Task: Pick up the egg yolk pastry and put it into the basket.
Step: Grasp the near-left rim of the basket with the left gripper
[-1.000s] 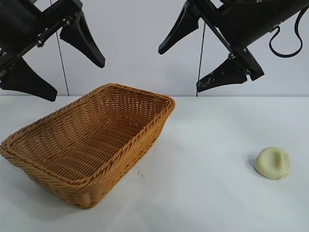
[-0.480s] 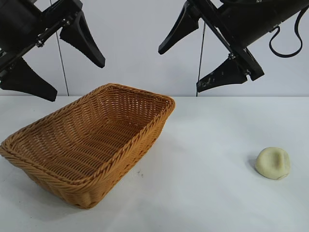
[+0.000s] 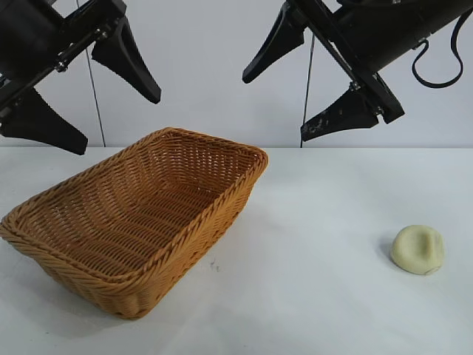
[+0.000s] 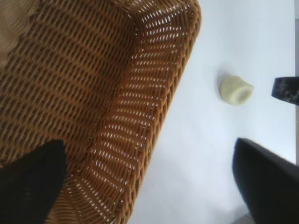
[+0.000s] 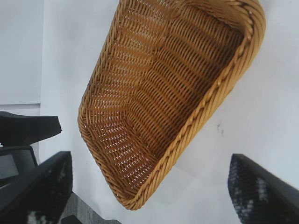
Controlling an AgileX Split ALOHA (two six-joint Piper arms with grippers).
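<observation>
The egg yolk pastry (image 3: 418,249), a small pale cream lump with a dent, lies on the white table at the right; it also shows in the left wrist view (image 4: 237,89). It does not show in the right wrist view. The wicker basket (image 3: 222,200) stands empty at the left, also in the left wrist view (image 4: 187,70) and the right wrist view (image 5: 205,107). My left gripper (image 3: 118,122) hangs open and empty high above the basket's left end (image 4: 149,186). My right gripper (image 3: 276,107) hangs open and empty high above the table behind the basket's right corner (image 5: 149,186).
The white table (image 3: 318,222) stretches between the basket and the pastry. A plain white wall stands behind. The table's edge and a grey floor (image 5: 84,212) show in the right wrist view past the basket's end.
</observation>
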